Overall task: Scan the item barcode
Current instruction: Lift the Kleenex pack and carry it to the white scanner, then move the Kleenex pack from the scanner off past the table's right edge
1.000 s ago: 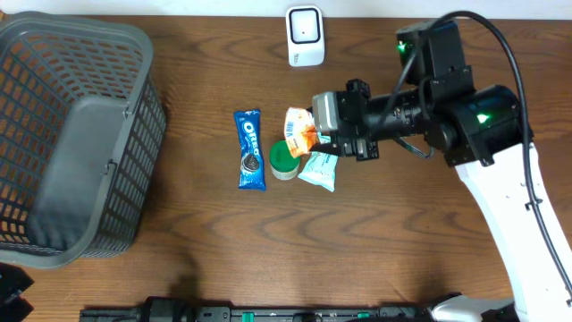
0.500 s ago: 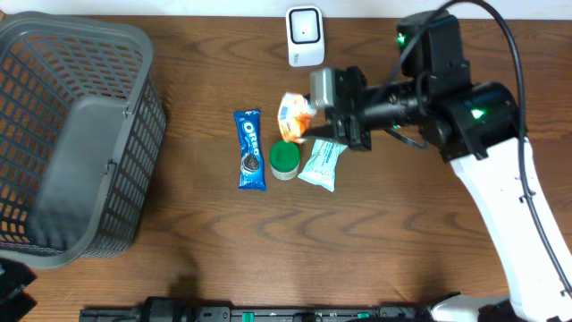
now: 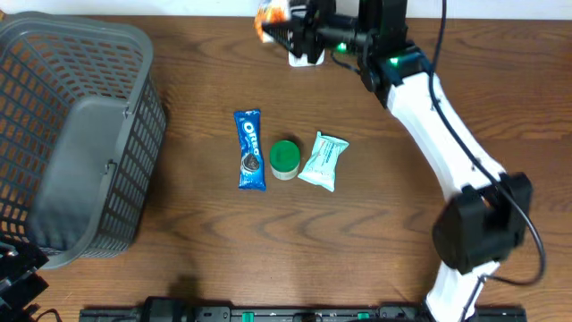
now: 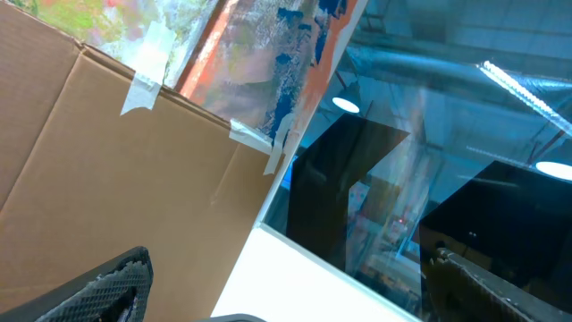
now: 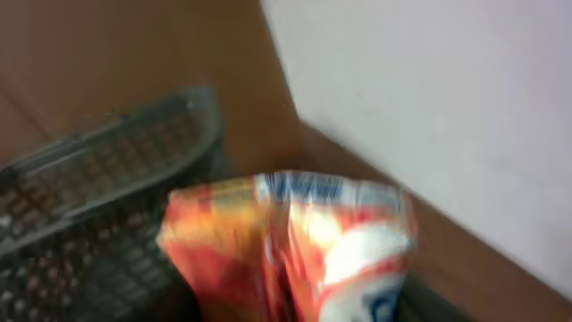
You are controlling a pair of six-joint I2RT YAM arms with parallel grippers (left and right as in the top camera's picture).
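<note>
Gripping orange snack packet (image 3: 268, 14) | right claw (image 3: 288, 27) clamped on it | left claw (image 4: 286, 273) spread wide

Right pincer (image 3: 288, 27) tight, left pincer (image 4: 286, 291) wide.

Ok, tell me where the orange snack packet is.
Overhead view, top edge near centre: the orange snack packet is held by the right gripper, just left of the white scanner.

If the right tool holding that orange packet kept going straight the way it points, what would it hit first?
Probably the grey plastic mesh basket: the right tool, shut on the orange snack packet, points toward its near rim. Height is unclear, so it might pass above.
</note>
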